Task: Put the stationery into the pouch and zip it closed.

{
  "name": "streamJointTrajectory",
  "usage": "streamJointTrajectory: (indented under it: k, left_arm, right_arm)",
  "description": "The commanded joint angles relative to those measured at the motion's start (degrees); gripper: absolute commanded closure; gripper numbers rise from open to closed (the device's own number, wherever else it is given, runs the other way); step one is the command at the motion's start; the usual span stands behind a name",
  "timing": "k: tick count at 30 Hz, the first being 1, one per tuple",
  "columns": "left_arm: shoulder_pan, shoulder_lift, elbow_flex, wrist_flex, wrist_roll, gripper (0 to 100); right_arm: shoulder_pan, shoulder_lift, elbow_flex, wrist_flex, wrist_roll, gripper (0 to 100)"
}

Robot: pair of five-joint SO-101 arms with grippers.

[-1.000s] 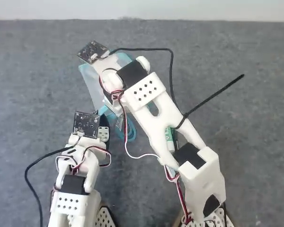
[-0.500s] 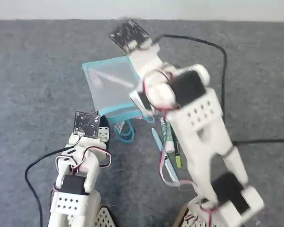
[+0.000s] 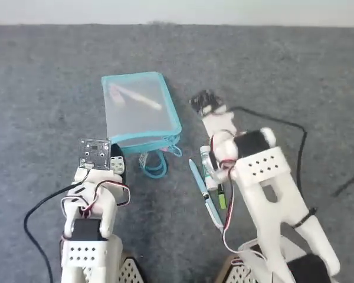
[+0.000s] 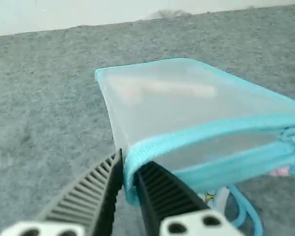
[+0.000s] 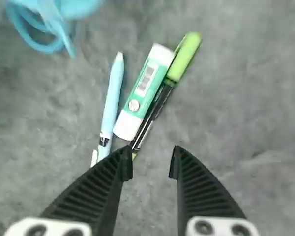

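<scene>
At the middle of the table (image 3: 47, 88) lies the pouch (image 3: 138, 109), its corner at 7 o'clock clenched in the left gripper (image 4: 129, 166). At 4 o'clock from it, the right gripper (image 5: 151, 157) hangs released over a blue pen (image 5: 109, 110), a marker (image 5: 140, 98) and a glue stick (image 5: 184, 54), all outside the pouch.

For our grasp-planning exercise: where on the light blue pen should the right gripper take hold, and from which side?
Grip the light blue pen on the half of its barrel nearer the pouch. Come straight down with the right gripper, turned so its open jaws straddle the barrel. The pen lies flat, and its gap to the glue stick looks widest there.
</scene>
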Motion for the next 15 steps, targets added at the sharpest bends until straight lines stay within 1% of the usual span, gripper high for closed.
streamJointTrajectory:
  k: [1, 5, 8, 15]
  left_arm:
    - [-0.7, -0.9, -3.0, -0.1, -0.1, 99]
    - [-0.6, -0.9, -3.1, -0.1, -0.1, 99]
    - [-0.6, -0.9, -3.1, -0.1, -0.1, 99]
    - [-0.6, -0.9, -3.1, -0.1, -0.1, 99]
  right_arm:
    - [0.2, -2.9, 6.8, -6.6, 0.3, 87.2]
    - [0.3, -2.9, 13.0, -11.5, -0.1, 87.2]
    - [0.4, -2.9, 16.3, -14.1, -2.4, 87.2]
    - [0.0, -2.9, 20.6, -16.2, -3.1, 87.2]
